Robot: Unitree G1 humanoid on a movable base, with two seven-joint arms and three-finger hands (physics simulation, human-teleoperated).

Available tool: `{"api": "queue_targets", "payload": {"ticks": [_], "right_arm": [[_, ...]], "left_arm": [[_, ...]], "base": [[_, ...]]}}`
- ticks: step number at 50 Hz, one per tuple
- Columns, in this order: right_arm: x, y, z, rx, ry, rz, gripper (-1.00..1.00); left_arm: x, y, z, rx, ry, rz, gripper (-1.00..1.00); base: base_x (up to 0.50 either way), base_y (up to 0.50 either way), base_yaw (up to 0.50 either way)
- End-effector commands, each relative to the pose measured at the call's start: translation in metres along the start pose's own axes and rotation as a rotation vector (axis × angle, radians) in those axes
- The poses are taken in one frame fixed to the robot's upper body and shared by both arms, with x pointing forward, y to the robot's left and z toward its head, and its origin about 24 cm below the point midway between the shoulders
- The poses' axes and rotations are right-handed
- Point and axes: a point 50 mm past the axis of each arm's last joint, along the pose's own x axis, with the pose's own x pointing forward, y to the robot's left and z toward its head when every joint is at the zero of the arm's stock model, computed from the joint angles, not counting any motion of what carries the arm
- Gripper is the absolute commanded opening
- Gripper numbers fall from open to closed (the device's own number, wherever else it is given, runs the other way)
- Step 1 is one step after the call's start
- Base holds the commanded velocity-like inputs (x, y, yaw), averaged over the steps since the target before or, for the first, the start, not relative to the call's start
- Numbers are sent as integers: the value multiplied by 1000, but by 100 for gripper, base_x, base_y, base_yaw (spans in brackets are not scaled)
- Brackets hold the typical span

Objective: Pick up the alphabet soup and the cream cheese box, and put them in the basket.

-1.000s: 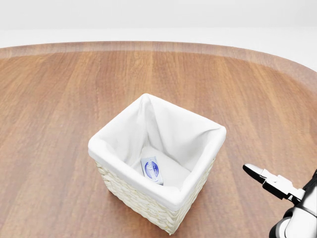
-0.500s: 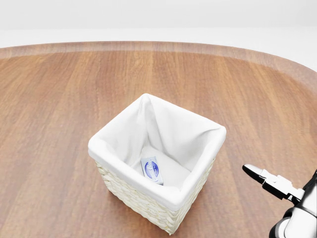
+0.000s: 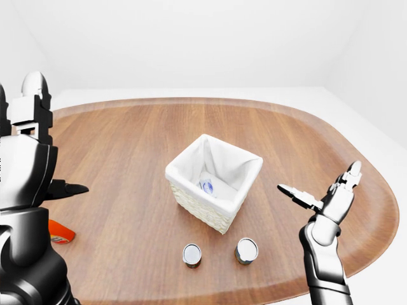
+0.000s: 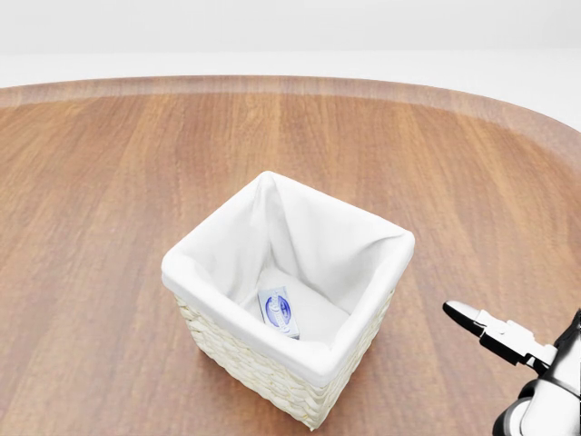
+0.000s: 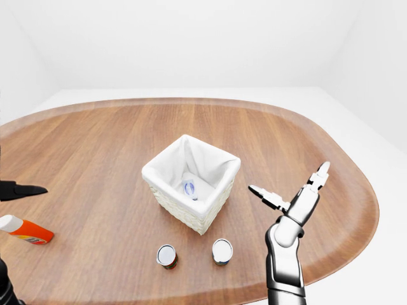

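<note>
Robot hand, left [image 3: 32, 152], is standing raised at the left-eye view's left edge, fingers spread, holding nothing. An orange tube [image 5: 25, 230] is lying below it on the table [image 3: 127, 146]. Mid-view, the basket [image 3: 213, 210] is already holding the cream cheese box [image 4: 278, 310]. Two cans [image 3: 191, 254] [image 3: 246, 250] are standing just below the basket; labels are unreadable, so picking the wrong can as soup is the risk. Right robot hand [image 3: 324, 194] is hovering open and empty, right of the basket; a careless reach could be tipping a can or nudging the basket. Against the earlier head view, nothing is differing beyond a hair's drift of the right fingers.
</note>
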Motion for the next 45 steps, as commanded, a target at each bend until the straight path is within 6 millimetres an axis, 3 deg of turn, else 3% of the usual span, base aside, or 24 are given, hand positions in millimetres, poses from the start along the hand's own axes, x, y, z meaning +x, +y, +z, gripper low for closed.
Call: {"api": "queue_targets", "payload": {"ticks": [1,7,16,29,40,42,45], "right_arm": [[1,4,-2,3,-12,35,100],[-2,-3,9,-65,-75,38,100],[-8,-6,-5,-89,-33,177,100],[-32,-5,12,-99,-89,327,100],[-44,-11,-3,-130,-23,365,100],[-45,-9,-11,-81,31,389,100],[-50,-10,-25,-188,66,417,100]], "left_arm": [[1,-2,0,25,7,-43,100],[1,-7,-1,22,14,-64,100],[2,-18,-4,-5,28,-92,100],[2,-16,-3,28,27,-117,100],[0,-23,-5,5,39,-125,100],[0,-23,-4,16,36,-136,100],[-1,-26,-5,9,43,-145,100]], "base": [[0,0,0],[0,0,0],[0,0,0],[0,0,0],[0,0,0],[0,0,0],[0,0,0]]}}
